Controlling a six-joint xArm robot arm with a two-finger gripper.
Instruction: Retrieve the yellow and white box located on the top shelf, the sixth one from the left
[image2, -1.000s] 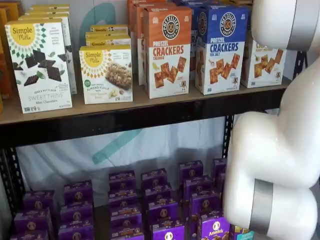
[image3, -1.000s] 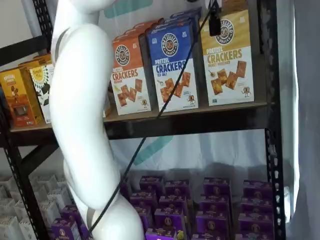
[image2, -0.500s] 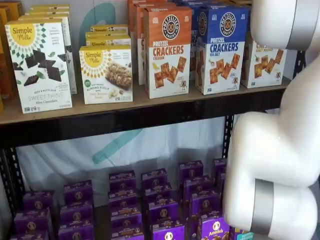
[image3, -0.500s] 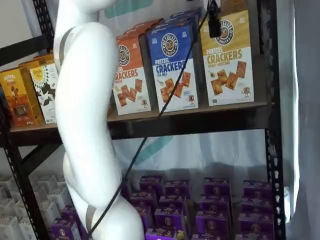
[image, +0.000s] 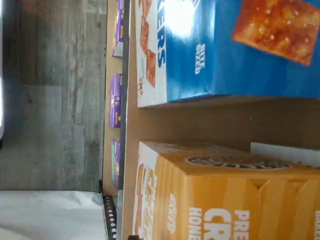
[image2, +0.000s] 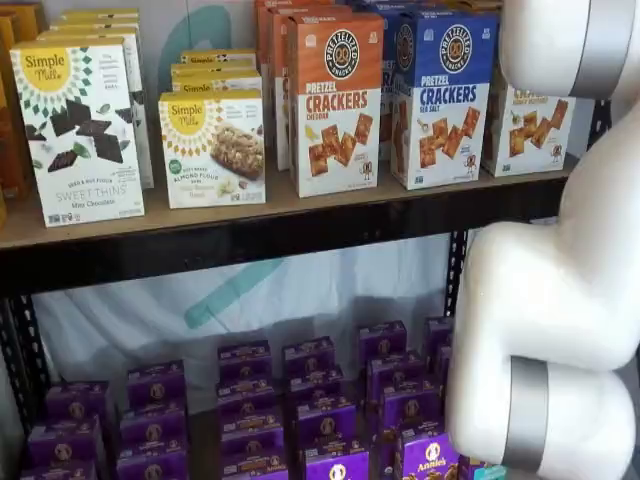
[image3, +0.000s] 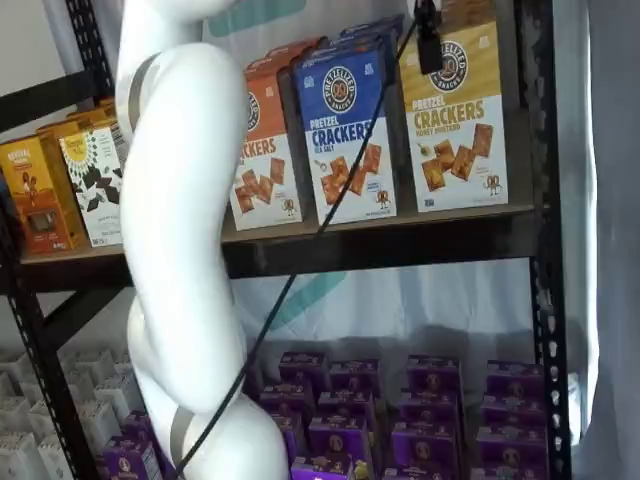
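Note:
The yellow and white box (image3: 455, 110) stands upright at the right end of the top shelf (image3: 400, 245), just right of a blue cracker box (image3: 350, 130). In a shelf view the white arm hides part of the box (image2: 530, 125). The wrist view shows the box's yellow top and side (image: 225, 200) close up, with bare shelf board (image: 200, 120) between it and the blue box (image: 225, 45). My gripper (image3: 428, 45) hangs from the top edge as a black finger with a cable, in front of the box's upper left corner. No gap between the fingers shows, and nothing is held.
An orange cracker box (image2: 335, 105) and white Simple Mills boxes (image2: 75, 130) stand further left on the shelf. Several purple boxes (image2: 320, 400) fill the lower level. A black upright (image3: 545, 250) runs close to the box's right side. The white arm (image3: 185, 230) fills the left foreground.
The white arm has shifted a little to the right in front of the shelves. The black finger has barely moved, and the boxes stand as before.

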